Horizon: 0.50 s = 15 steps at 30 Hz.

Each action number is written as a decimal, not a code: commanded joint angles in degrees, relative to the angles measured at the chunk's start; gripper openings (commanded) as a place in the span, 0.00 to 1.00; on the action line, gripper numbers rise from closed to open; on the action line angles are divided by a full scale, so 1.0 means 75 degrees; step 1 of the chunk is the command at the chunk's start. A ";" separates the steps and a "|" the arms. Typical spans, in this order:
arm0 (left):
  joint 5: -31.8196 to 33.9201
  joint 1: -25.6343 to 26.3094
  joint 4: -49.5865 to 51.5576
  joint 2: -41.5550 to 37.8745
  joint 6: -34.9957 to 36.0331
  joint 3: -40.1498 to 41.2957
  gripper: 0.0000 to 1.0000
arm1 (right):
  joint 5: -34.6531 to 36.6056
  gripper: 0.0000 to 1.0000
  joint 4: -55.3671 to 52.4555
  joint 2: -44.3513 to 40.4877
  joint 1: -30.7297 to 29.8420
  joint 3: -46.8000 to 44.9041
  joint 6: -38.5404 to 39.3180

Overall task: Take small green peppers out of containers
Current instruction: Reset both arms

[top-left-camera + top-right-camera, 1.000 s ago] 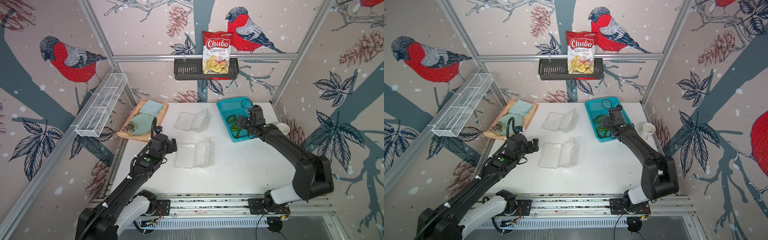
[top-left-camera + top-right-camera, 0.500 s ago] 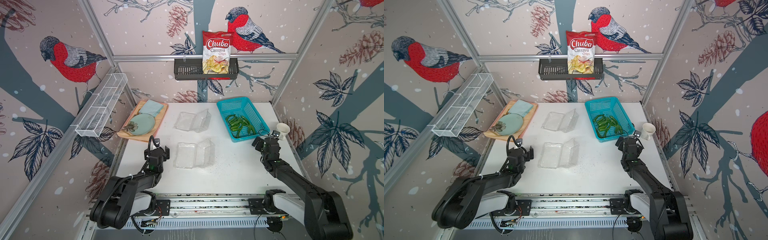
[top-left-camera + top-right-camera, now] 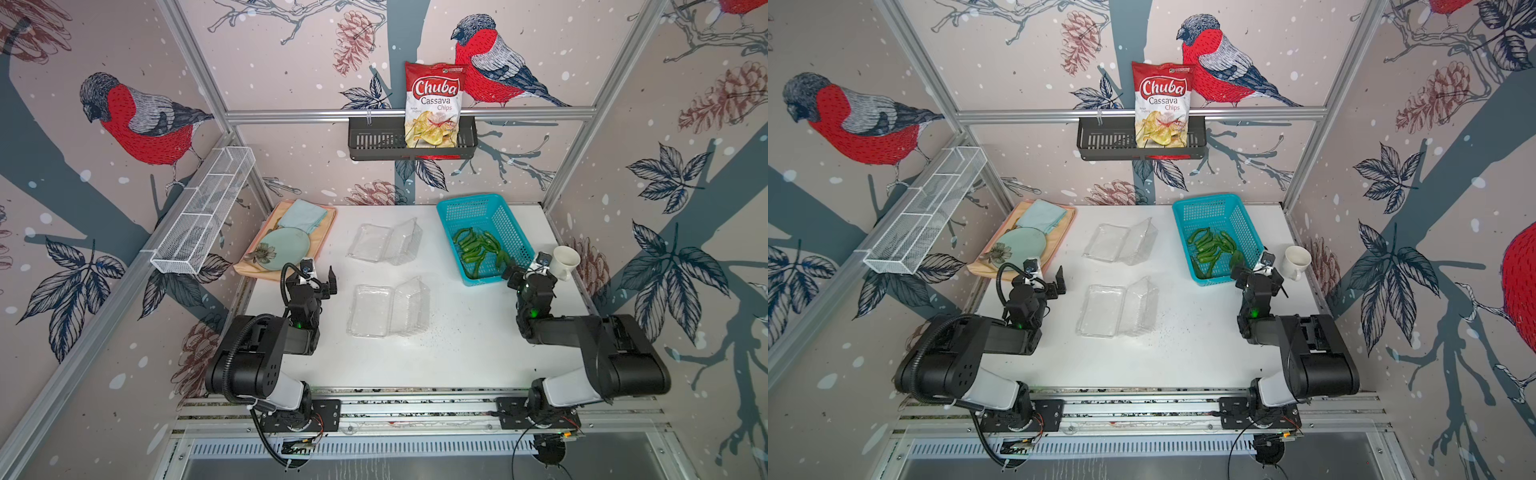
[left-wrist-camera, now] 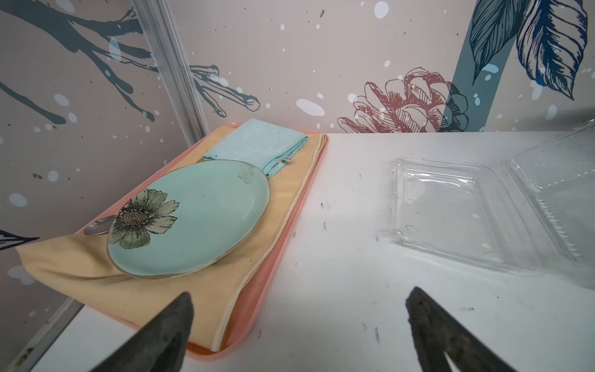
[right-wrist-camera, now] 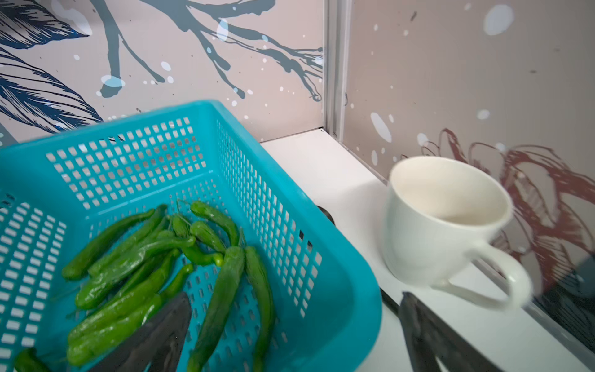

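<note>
So the small green peppers [image 3: 478, 249] were all piled in the turquoise basket [image 3: 484, 214], toward its near end, at the back right of the white surface [image 3: 457, 357]. Every pepper I could spot was in there. The two clear containers sat open in the middle of the surface with their lids flipped back. The far clamshell [image 3: 384, 243] was behind the near clamshell [image 3: 388, 309], with a gap between them, and both were apart from the basket.

The right tool [image 3: 528, 273] was parked right at the basket's near right corner, squeezed between the basket and the white mug [image 3: 565, 262]. Its jaws were spread wide with nothing in them. In the right wrist view one finger [image 5: 154, 331] hung over the peppers inside the basket. The other finger [image 5: 428, 331] was outside the rim on the mug's side, close to the handle. I honestly couldn't tell whether that inner finger was touching a pepper or just hovering above it.

The left tool [image 3: 318, 282] was on the opposite side, also gaping open and empty, over bare surface just beside the near corner of the pink tray [image 4: 251, 309]. That tray carried a peach cloth [image 4: 96, 277], a teal flowered plate [image 4: 199, 212] and a folded light-blue towel [image 4: 257, 145], with a spoon [image 4: 96, 227] peeking out from under the plate. The near clamshell sat just off to the left tool's right, not touching it. The peppers were well apart from this tool, clear across the surface.
</note>
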<state>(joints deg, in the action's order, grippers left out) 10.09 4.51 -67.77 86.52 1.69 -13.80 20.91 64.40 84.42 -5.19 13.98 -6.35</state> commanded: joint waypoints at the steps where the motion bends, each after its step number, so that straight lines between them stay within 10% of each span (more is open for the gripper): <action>1: -0.0139 -0.0028 -0.0055 -0.0019 0.0021 -0.0081 0.99 | -0.0575 1.00 0.2599 0.0575 0.0117 -0.0785 0.0537; 15: -0.0172 -0.0033 -0.0037 0.0017 0.0013 -0.0118 0.99 | -0.0667 1.00 0.0846 0.0222 0.0236 -0.0200 0.0261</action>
<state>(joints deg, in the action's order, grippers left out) 9.13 4.47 -66.81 86.52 1.48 -14.17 16.43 71.59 86.06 -3.36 12.51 -4.75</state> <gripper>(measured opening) 0.994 0.999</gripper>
